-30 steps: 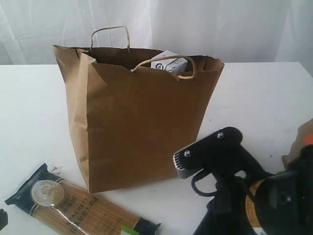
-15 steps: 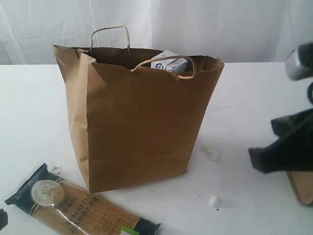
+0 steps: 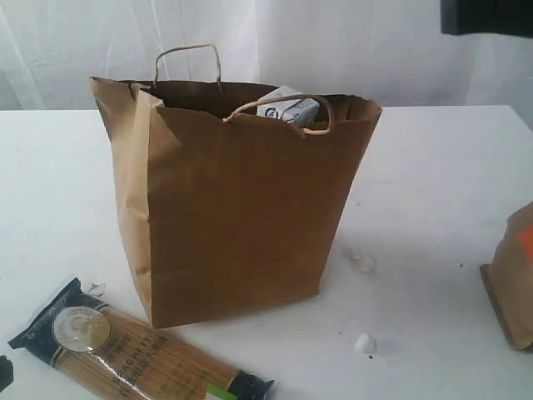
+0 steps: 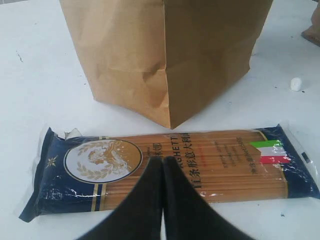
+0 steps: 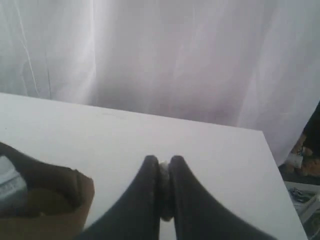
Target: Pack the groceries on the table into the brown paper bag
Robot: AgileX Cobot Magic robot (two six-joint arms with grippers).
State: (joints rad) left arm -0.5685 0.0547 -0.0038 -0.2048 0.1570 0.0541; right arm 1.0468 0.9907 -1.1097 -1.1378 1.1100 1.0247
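Left claw (image 4: pixel 162 159) pinched closed, nothing in it, spaghetti (image 4: pixel 215 160) lying right under its tips, bag (image 4: pixel 165 55) just past that. Right claw (image 5: pixel 163 162): tips nearly touching too, bag's mouth lower down beside it.

Left gripper (image 4: pixel 162 161) is low at the near left, its two black fingers pressed together with no gap. Right arm (image 3: pixel 487 17) is high at the far right, only a dark edge in the exterior view. Right gripper (image 5: pixel 163 162) has its fingers nearly touching, a thin pale sliver between the tips.
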